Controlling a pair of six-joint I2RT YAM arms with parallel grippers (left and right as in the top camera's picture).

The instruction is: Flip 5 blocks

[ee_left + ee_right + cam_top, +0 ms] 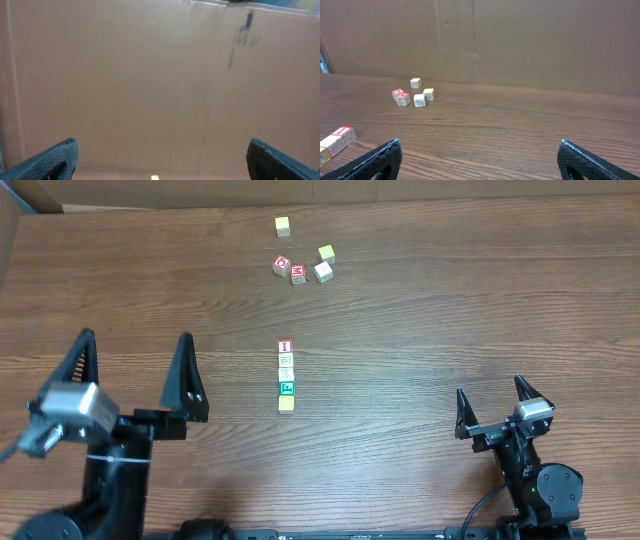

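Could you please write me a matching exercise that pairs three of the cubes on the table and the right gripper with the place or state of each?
Things:
1. red-faced block
2. green-faced block
3. lone yellowish cube
4. right gripper

Places or states:
A. open, holding nothing
B. far end of the row
C. on its own, farthest from the robot
D. second from the row's near end

Pairs: 1-B, 2-D, 3-C, 4-A

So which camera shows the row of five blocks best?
Overhead: the row of five blocks lies whole and unobstructed. The right wrist view catches only the end with the red-topped block, cut off at its left edge. The left wrist view shows none of it clearly.
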